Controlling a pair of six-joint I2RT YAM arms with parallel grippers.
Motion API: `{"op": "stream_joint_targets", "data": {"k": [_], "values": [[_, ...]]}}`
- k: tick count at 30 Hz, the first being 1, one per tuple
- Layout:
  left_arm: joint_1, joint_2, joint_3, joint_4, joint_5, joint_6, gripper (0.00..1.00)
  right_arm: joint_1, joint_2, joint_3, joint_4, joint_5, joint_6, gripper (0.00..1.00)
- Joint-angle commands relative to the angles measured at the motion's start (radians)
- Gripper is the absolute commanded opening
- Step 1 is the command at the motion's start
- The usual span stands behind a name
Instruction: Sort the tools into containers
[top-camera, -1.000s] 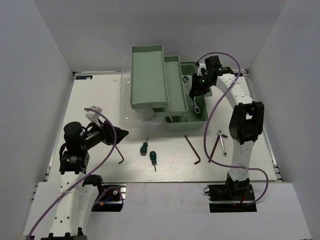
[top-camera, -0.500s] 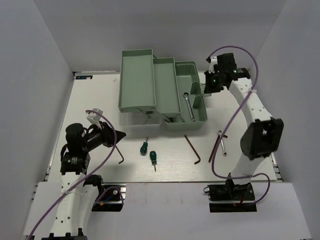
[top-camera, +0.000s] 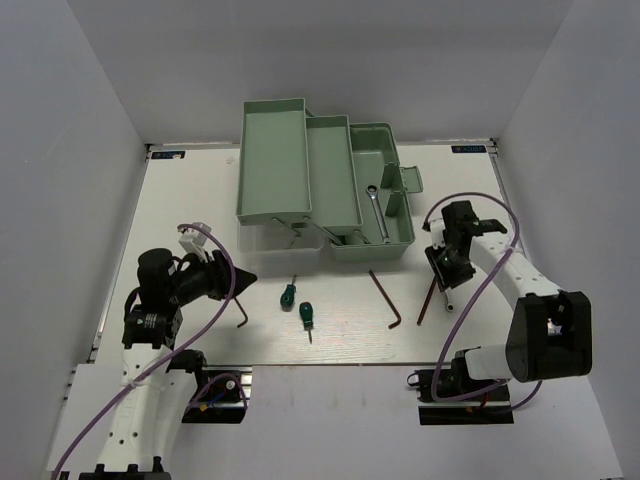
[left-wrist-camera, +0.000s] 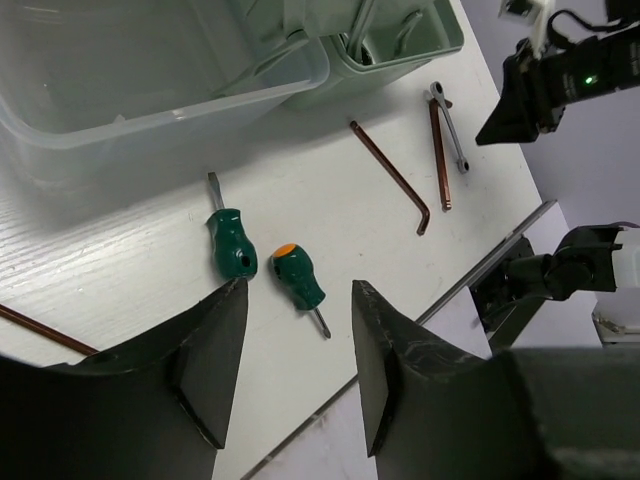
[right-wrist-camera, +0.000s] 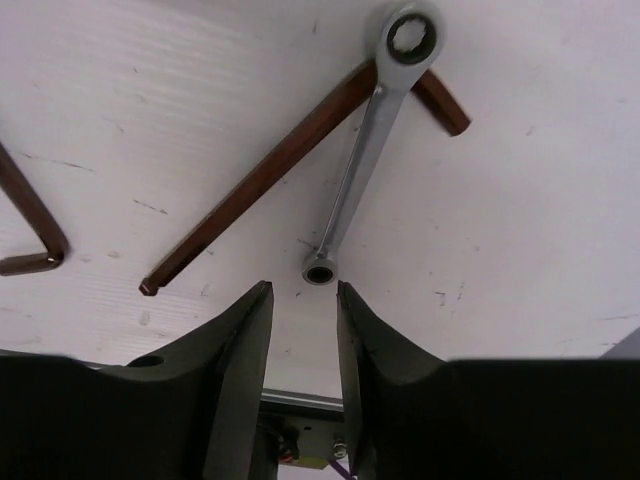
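Note:
The mint-green toolbox (top-camera: 392, 243) stands at the back with its tiered trays (top-camera: 275, 150) folded out to the left. One silver wrench (top-camera: 377, 212) lies in the base bin. My right gripper (top-camera: 442, 270) is open and empty, low over the table. In the right wrist view its jaws (right-wrist-camera: 300, 292) stand just short of the end of a second silver wrench (right-wrist-camera: 364, 155), which crosses a reddish-brown hex key (right-wrist-camera: 285, 165). Two green-handled screwdrivers (top-camera: 287, 293) (top-camera: 306, 316) lie mid-table. My left gripper (top-camera: 245, 275) is open and empty, above the table left of them (left-wrist-camera: 231, 243).
Another hex key (top-camera: 385, 297) lies between the screwdrivers and the right gripper, and a third (top-camera: 240, 308) lies under the left gripper. A clear plastic container rests on the table left of the base bin. The table's front edge (top-camera: 330, 364) is near.
My right arm has swung from over the toolbox bin down to the table by the loose wrench. The trays folded further left, uncovering the bin. The left arm barely moved.

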Motion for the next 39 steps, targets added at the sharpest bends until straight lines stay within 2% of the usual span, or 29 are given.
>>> {"op": "stream_joint_targets", "data": {"k": [1, 10, 17, 18, 19, 22, 23, 24, 27, 29, 33, 34, 38, 39], "values": [[-0.007, -0.003, -0.008, 0.015, 0.012, 0.011, 0.56, -0.019, -0.034, -0.071, 0.127, -0.016, -0.037, 0.39], [-0.007, -0.012, -0.008, 0.015, 0.012, 0.001, 0.58, -0.050, 0.061, -0.171, 0.264, 0.013, -0.037, 0.40], [-0.016, -0.012, -0.008, 0.015, 0.012, 0.001, 0.59, -0.073, 0.145, -0.146, 0.319, 0.004, -0.050, 0.40], [-0.016, -0.012, -0.008, 0.015, 0.012, 0.001, 0.59, -0.079, 0.159, -0.145, 0.316, 0.004, -0.052, 0.38], [-0.016, -0.003, -0.008, 0.015, 0.021, 0.011, 0.59, -0.082, 0.171, -0.143, 0.313, 0.002, -0.050, 0.30], [-0.025, 0.008, 0.003, 0.015, 0.035, 0.011, 0.53, -0.092, 0.164, -0.149, 0.299, -0.019, -0.047, 0.13], [-0.025, 0.008, 0.014, 0.015, 0.035, 0.011, 0.48, -0.096, 0.144, -0.151, 0.288, -0.022, -0.047, 0.04], [-0.025, 0.018, 0.028, 0.015, 0.035, 0.011, 0.46, -0.102, 0.135, -0.146, 0.273, -0.036, -0.047, 0.00], [-0.025, 0.028, 0.052, 0.015, 0.035, 0.011, 0.41, -0.111, 0.061, -0.130, 0.215, -0.052, -0.057, 0.00], [-0.025, 0.040, 0.063, 0.025, 0.046, 0.011, 0.39, -0.114, -0.017, -0.108, 0.138, -0.116, -0.067, 0.00], [-0.025, 0.072, 0.063, 0.047, 0.055, 0.011, 0.37, -0.112, -0.123, 0.051, 0.046, -0.231, -0.100, 0.00], [-0.025, 0.072, 0.063, 0.059, 0.069, 0.002, 0.35, -0.106, -0.124, 0.080, 0.012, -0.312, -0.100, 0.00], [-0.043, 0.133, 0.054, 0.071, 0.080, 0.001, 0.34, -0.064, -0.033, 0.370, -0.041, -0.464, -0.048, 0.00], [-0.044, 0.146, 0.066, 0.071, 0.080, 0.012, 0.34, -0.054, 0.059, 0.418, -0.058, -0.498, -0.037, 0.00]]}}
